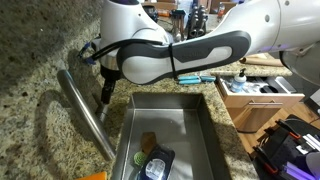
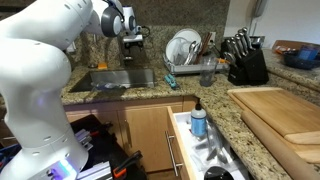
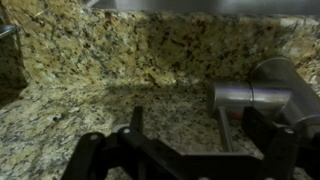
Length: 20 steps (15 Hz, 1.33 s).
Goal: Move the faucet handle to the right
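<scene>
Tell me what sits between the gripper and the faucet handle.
Only bare granite counter. In the wrist view the slim faucet handle stands within the span of the open gripper, with nothing else between them.

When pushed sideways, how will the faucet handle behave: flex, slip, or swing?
The faucet handle looks like slim steel, so it is probably stiff. Its smooth metal may let the gripper slide off. Joined to the faucet body, it should likely pivot, not come free.

Cannot see the faucet body whole: cropped by the wrist view's right edge. Cannot see the fingers whole: dark, blurred, cut off at the bottom.
</scene>
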### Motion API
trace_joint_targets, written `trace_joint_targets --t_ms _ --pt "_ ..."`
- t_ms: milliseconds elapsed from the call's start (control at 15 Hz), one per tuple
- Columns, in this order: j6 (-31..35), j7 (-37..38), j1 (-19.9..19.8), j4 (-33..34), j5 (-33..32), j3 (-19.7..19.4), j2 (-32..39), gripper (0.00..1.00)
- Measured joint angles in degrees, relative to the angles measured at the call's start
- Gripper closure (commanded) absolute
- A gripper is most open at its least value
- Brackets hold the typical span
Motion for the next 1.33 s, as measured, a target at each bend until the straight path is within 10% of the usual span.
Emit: trace_joint_targets --t_ms 1333 --pt "9.0 0.2 -1.2 0.1 4.1 1.9 2.9 0.0"
